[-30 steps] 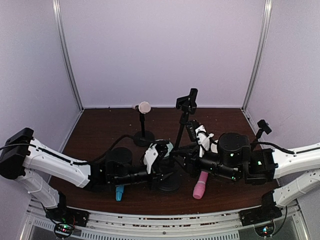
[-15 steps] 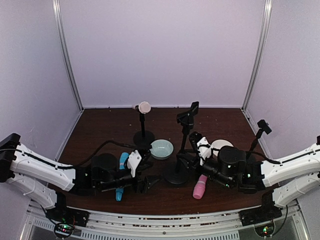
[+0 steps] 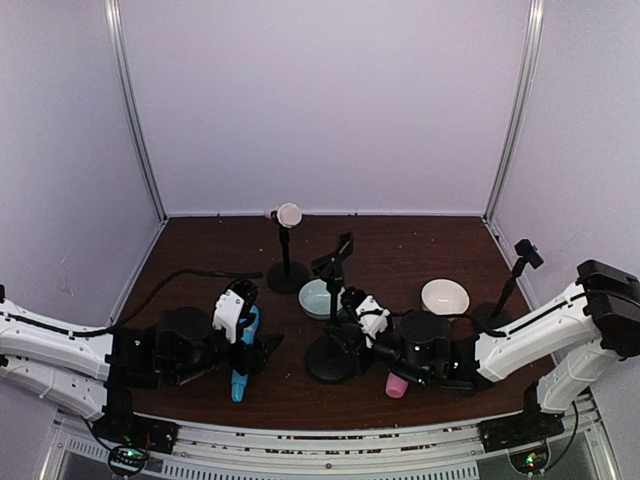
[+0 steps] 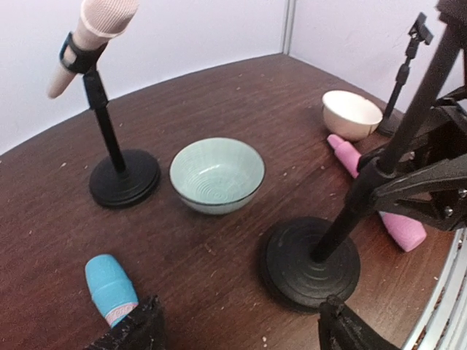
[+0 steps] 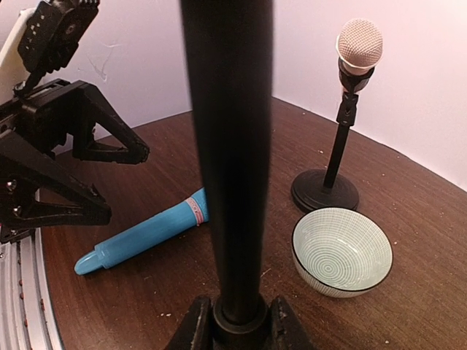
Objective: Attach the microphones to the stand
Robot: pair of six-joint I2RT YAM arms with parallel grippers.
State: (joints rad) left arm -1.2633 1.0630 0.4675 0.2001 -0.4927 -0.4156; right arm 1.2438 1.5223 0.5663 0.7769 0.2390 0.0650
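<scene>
Tabletop [image 3: 200,250]: brown, with its near strip hidden under both arms.

Right end effector [image 5: 233,322]: pressed onto the pole of the middle stand [image 5: 228,146], near centre. The wrist view cuts off the stand's top.

Left end effector [image 4: 241,332]: spread wide and holding nothing. It sits over the sky-blue microphone [image 4: 109,286], which lies near left with its middle hidden.

Far stand [image 4: 120,171]: holds the cream microphone [image 4: 91,33] clipped in.

Teal bowl [image 4: 217,175] and cream bowl [image 4: 351,113]: both empty.

Pink microphone [image 4: 401,232]: lies near right, mostly covered by the right arm.
</scene>
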